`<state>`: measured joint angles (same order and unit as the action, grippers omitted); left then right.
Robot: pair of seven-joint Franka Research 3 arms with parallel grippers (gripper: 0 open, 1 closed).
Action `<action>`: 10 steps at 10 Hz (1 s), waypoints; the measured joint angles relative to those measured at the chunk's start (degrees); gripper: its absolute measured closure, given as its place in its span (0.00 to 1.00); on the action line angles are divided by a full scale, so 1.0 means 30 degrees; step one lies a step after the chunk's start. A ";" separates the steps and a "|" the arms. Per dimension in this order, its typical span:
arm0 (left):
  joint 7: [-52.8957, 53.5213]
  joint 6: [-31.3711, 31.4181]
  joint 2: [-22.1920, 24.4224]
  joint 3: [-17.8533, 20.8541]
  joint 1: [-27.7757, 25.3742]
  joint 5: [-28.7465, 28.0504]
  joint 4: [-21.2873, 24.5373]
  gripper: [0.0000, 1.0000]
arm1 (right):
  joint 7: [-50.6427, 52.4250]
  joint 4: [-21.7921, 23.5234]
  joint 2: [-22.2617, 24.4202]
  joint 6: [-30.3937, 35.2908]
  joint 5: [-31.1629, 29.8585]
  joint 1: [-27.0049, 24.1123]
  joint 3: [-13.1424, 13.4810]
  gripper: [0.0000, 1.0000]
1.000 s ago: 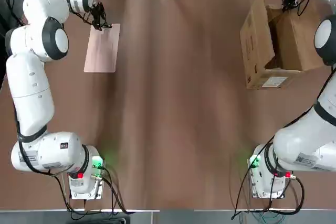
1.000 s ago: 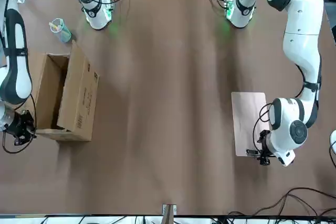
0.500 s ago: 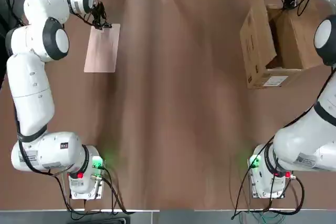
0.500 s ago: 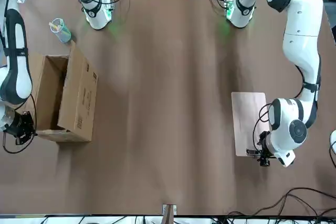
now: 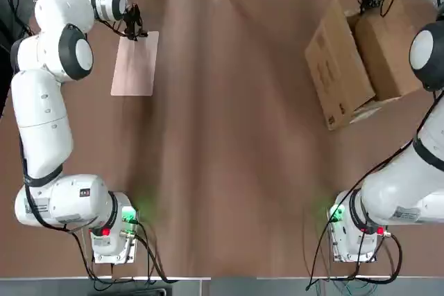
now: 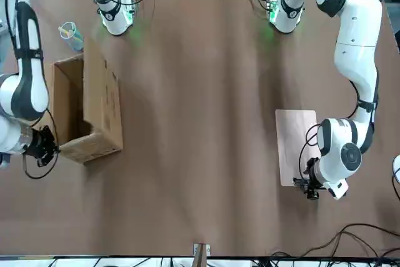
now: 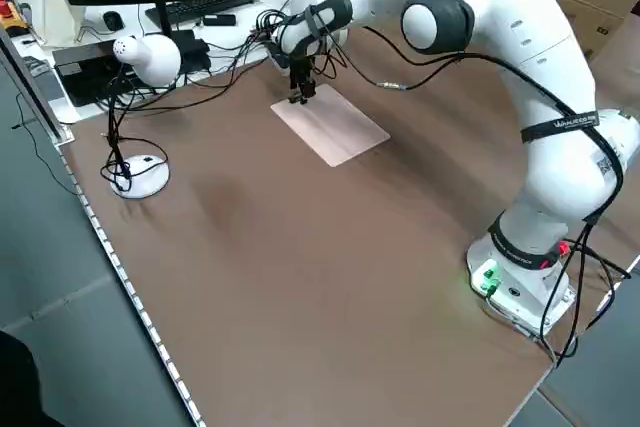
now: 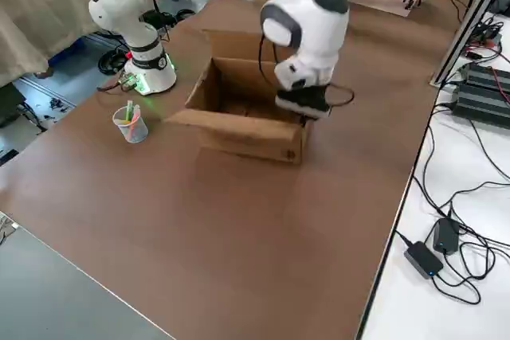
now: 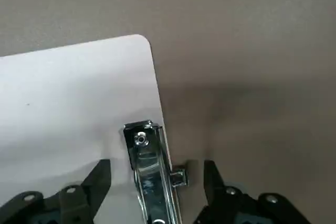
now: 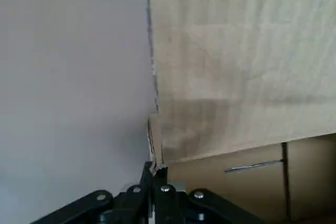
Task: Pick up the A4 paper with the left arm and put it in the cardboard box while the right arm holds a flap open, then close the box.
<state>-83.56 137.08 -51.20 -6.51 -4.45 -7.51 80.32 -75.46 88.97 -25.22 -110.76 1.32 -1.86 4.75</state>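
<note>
Standing nearest to the front camera is the clip end of the pale clipboard (image 6: pixel 290 148), which lies flat on the tabletop (image 6: pixel 194 123). Over it is the left pincer (image 9: pixel 160 163), spread, with the metal clip (image 9: pixel 152 171) between its two fingers but not pinched. If it closes off-centre or too high, I think it may slip on the smooth clip, or only push the sheet away.

Farther, at the robot's right side, the right pincer (image 10: pixel 153 169) is pressed together on a cardboard flap (image 10: pixel 156 140), close to the flap's corner. The cardboard box (image 6: pixel 106 107) is open and stands askew to the tabletop edges. With so small a bite, a strong pull could tear the flap, or turn and drag the whole box, and then the opening is not where the left arm expects it.

Between clipboard and box the tabletop is wide and free, so the carry has room. The box wall facing the clipboard stands high, so the sheet should pass well above. Farthest is a cup (image 6: pixel 71 35), just beside the box; a box turning more could knock it.
</note>
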 joint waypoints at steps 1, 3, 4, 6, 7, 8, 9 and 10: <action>0.0000 0.0000 0.0000 -0.0004 0.0000 0.0000 -0.0021 0.20 | -0.1142 -0.0140 0.0445 0.0781 0.0010 0.0793 -0.0031 0.97; 0.0000 0.0000 -0.0006 -0.0019 0.0007 0.0000 -0.0040 0.26 | -0.3695 -0.0733 0.0790 0.1829 0.0029 0.2533 -0.0123 0.97; 0.0000 -0.0015 -0.0009 -0.0032 0.0010 0.0000 -0.0043 0.30 | -0.4993 -0.0939 0.0791 0.1943 0.0024 0.3500 -0.0142 0.97; 0.0005 -0.0009 -0.0002 -0.0056 0.0023 0.0000 -0.0070 0.43 | -0.7389 -0.1244 0.0781 0.1937 0.0056 0.5176 -0.0151 0.97; 0.0009 -0.0026 -0.0004 -0.0060 0.0031 0.0000 -0.0085 0.46 | -0.8159 -0.1383 0.0778 0.1922 0.0156 0.5871 -0.0159 0.97; 0.0010 -0.0034 0.0001 -0.0074 0.0035 0.0000 -0.0113 0.54 | -0.8678 -0.1578 0.0773 0.1862 0.0277 0.6558 -0.0157 0.97; 0.0014 -0.0034 -0.0008 -0.0074 0.0043 0.0000 -0.0119 0.59 | -0.9048 -0.1771 0.0773 0.1506 0.0467 0.7179 -0.0154 0.97; 0.0013 0.0030 -0.0021 -0.0085 0.0050 0.0000 -0.0142 0.63 | -0.9428 -0.1857 0.0773 0.0734 0.0805 0.7711 -0.0146 0.97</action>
<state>-83.52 137.17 -51.26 -6.76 -4.30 -7.51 79.89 -103.74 83.40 -22.90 -108.56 3.74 21.28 4.32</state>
